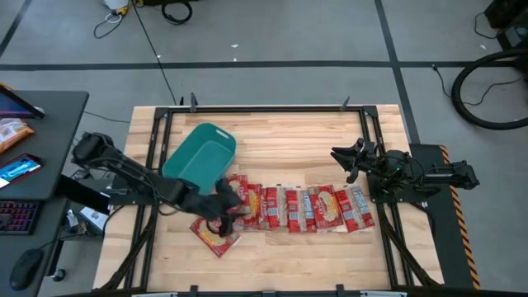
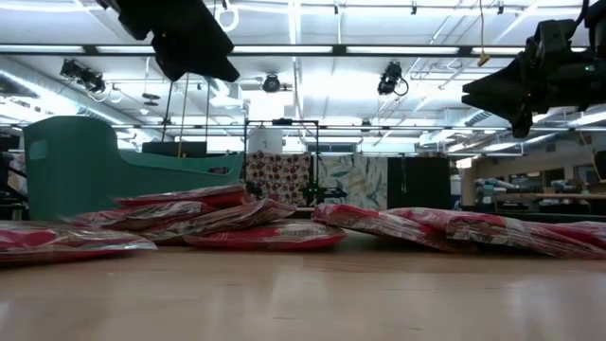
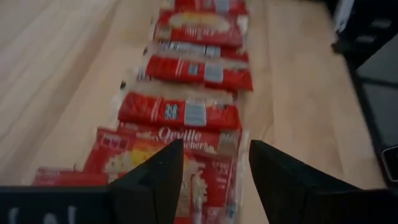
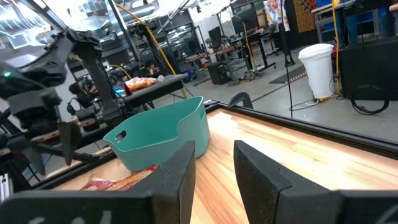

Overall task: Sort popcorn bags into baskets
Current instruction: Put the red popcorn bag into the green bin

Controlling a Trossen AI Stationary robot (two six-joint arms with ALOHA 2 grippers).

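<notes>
Several red popcorn bags with cream centres lie flat in an overlapping row (image 1: 301,208) across the table's near half, and one more (image 1: 214,235) lies nearer the front edge. The teal tub (image 1: 202,155) stands behind the row's left end. My left gripper (image 1: 224,202) hovers open above the row's left end. In the left wrist view its fingers stand on either side of a bag (image 3: 168,155), and the low view shows the gripper (image 2: 194,43) well above the bags (image 2: 227,220). My right gripper (image 1: 346,157) waits open, raised over the table's right side.
The tub (image 4: 161,134) shows in the right wrist view, with the left arm to the left of it. A dark frame borders the wooden table (image 1: 280,132), which has bare wood behind the row. A desk with a keyboard and a phone stands off the table's left side.
</notes>
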